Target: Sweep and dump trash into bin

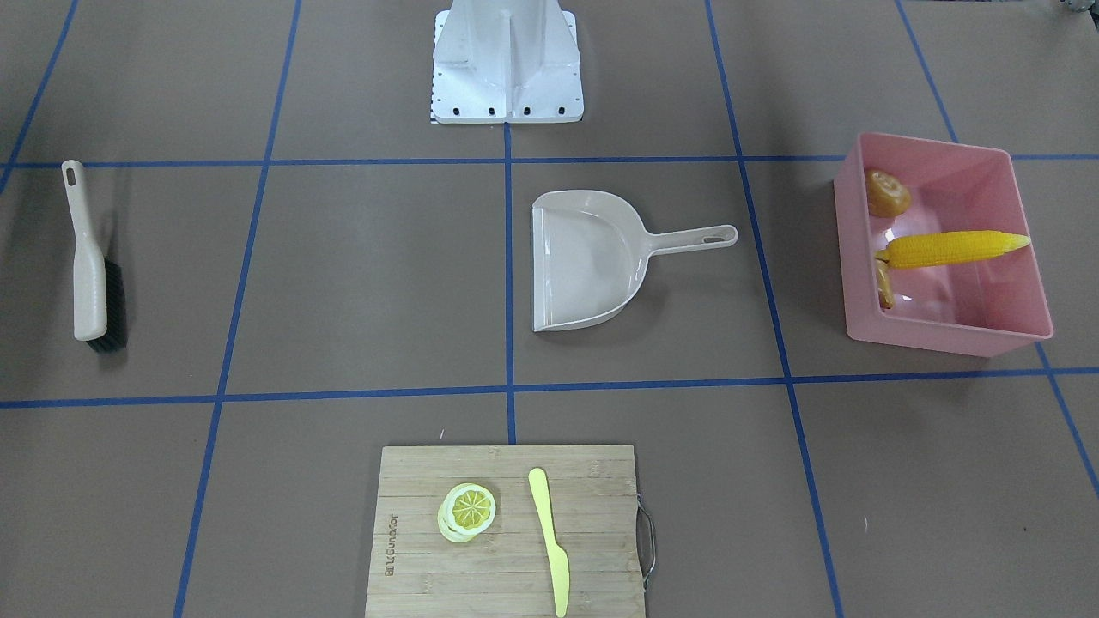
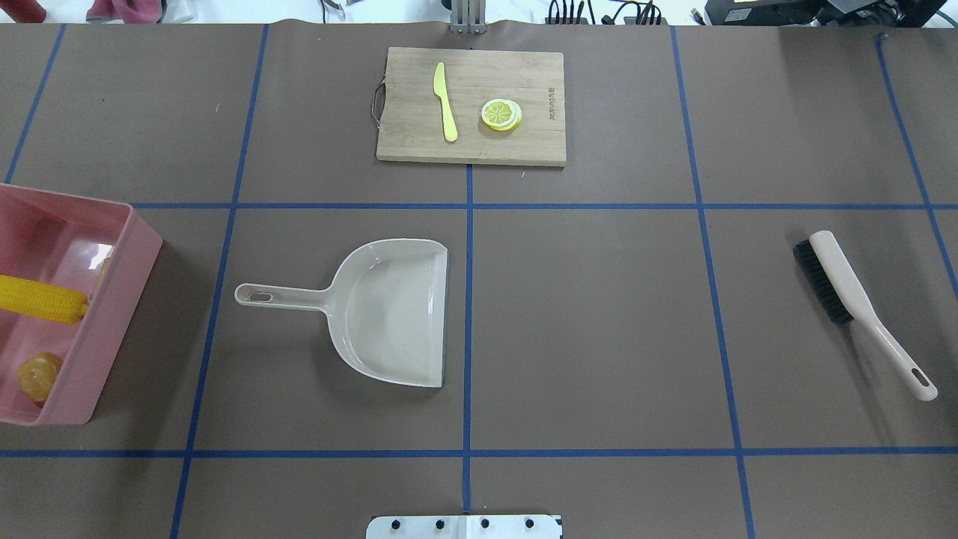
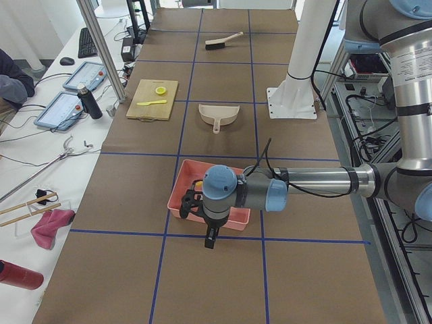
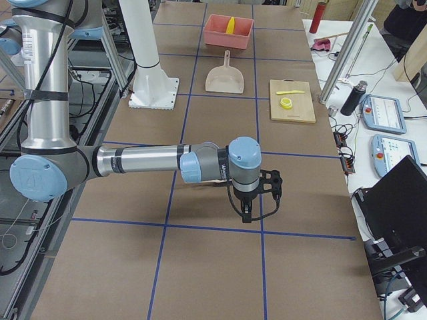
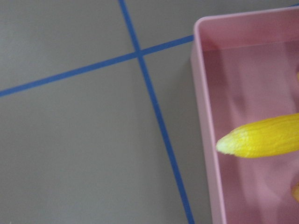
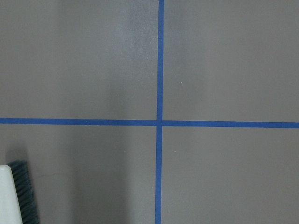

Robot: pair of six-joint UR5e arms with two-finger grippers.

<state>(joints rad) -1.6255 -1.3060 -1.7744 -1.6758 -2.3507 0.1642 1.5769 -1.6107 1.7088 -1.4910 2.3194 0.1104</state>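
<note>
The pink bin (image 1: 944,330) stands on the table on my left side; it also shows in the overhead view (image 2: 112,322). Inside lie the yellow corn cob (image 1: 953,249), the brownish-orange potato (image 1: 887,193) and the tan ginger root (image 1: 883,283), which is half hidden by the near wall. The left wrist view shows the corn's tip (image 5: 261,137) and the bin's rim (image 5: 205,130). My left gripper (image 3: 202,226) hangs above the bin's outer end. My right gripper (image 4: 257,207) hangs over bare table at the right end. I cannot tell whether either is open or shut.
A beige dustpan (image 1: 592,257) lies empty at the table's middle. A beige brush with black bristles (image 1: 94,275) lies on my right side. A wooden cutting board (image 1: 412,515) at the far edge holds a lemon slice (image 1: 468,508) and a pale yellow knife (image 1: 549,532).
</note>
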